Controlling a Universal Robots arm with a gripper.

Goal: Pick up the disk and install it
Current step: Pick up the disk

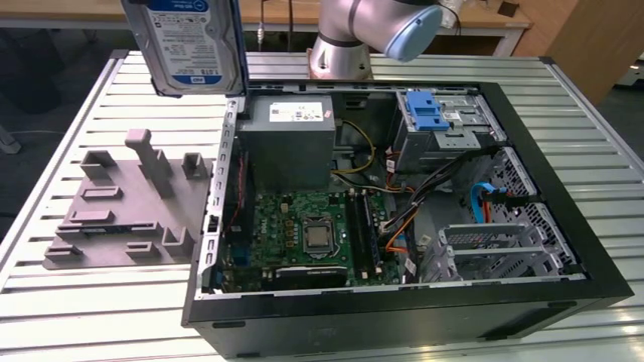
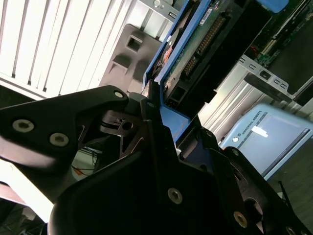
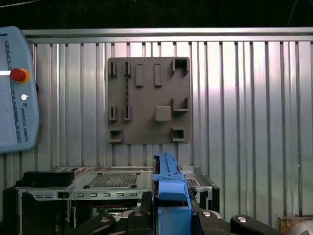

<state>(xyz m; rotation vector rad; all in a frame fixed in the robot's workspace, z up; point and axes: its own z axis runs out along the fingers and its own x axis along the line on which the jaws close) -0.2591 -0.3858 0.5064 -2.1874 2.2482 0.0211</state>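
Note:
The disk (image 1: pixel 187 45), silver with a white-and-blue label and blue side rails, hangs upright in the air above the far left corner of the open computer case (image 1: pixel 563 188). In the second wrist view my gripper (image 2: pixel 174 118) is shut on the disk (image 2: pixel 195 46), its black fingers (image 2: pixel 150 105) clamping the blue-railed end. In the first wrist view the disk's blue rail (image 3: pixel 168 188) stands edge-on between the fingers of my gripper (image 3: pixel 171 218), over the case.
A grey fixture plate (image 1: pixel 131 204) with raised holders lies on the slatted table at the exterior view's left of the case. Inside the case are a motherboard (image 1: pixel 312 230), cables, a grey power supply (image 1: pixel 289 143) and drive cages with a blue latch (image 1: pixel 433 113). A pendant (image 3: pixel 14 88) lies nearby.

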